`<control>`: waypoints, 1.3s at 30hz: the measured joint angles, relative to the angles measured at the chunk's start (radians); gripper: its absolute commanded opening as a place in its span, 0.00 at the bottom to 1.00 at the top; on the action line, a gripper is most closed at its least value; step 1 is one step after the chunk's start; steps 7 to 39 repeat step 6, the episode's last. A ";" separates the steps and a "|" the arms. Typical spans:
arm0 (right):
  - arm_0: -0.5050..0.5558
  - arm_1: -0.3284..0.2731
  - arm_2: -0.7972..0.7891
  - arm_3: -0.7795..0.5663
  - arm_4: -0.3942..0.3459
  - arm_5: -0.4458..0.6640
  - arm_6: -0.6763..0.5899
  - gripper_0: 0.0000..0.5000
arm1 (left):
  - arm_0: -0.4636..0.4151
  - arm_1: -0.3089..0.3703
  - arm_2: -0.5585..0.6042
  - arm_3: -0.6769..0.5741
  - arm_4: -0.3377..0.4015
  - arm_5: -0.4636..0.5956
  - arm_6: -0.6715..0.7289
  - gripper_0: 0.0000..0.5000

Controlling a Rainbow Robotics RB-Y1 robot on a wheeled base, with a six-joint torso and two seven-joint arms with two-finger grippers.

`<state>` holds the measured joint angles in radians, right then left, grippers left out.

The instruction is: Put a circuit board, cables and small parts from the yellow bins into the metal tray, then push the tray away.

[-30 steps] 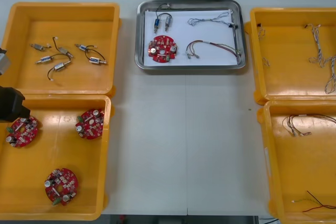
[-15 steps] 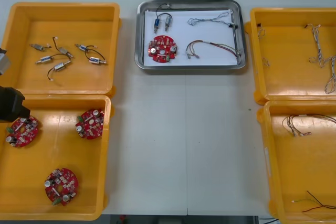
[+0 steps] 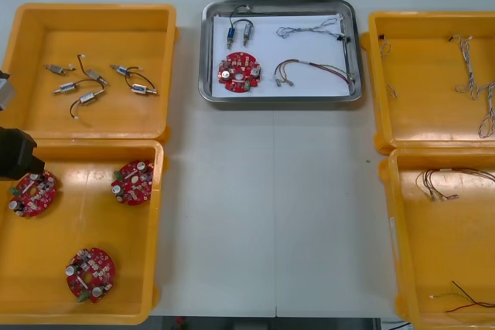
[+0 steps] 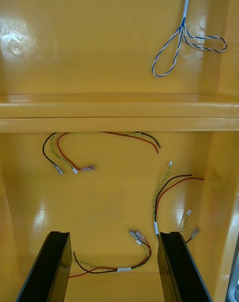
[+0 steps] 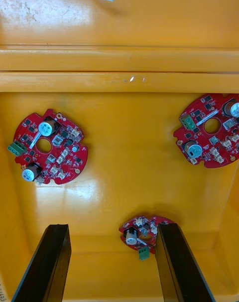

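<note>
You moved nothing in the last second: your left gripper [image 5: 112, 227] hung empty, fingers spread, over the near left bin [image 3: 157, 191], where three boards [image 3: 132, 182] lay untouched. The tray [image 3: 280, 99] sat between the far bins [image 3: 168, 21], unshifted, holding a circuit board [image 3: 239, 72], two cables [image 3: 313, 67] and small metal parts [image 3: 238, 33], so I judged loading finished and the push likely made. Your right gripper [image 4: 115, 233] stood likewise spread and empty above loose cables [image 4: 67, 157] in the near right bin [image 3: 394, 214].
</note>
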<state>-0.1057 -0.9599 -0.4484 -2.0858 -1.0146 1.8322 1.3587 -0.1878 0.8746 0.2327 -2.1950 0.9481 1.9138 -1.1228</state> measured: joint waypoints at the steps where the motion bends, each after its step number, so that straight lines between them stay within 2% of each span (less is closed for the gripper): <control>1: 0.002 0.003 0.000 0.000 -0.001 0.000 0.000 1.00 | 0.000 0.000 0.000 0.000 0.000 0.000 0.000 1.00; 6: 0.006 0.024 0.000 0.000 -0.012 0.000 0.000 1.00 | 0.000 0.000 0.000 0.000 0.000 0.000 0.000 1.00; 39: 0.006 0.024 0.000 0.000 -0.012 0.000 0.000 1.00 | 0.000 0.000 0.000 0.000 0.000 0.000 0.000 1.00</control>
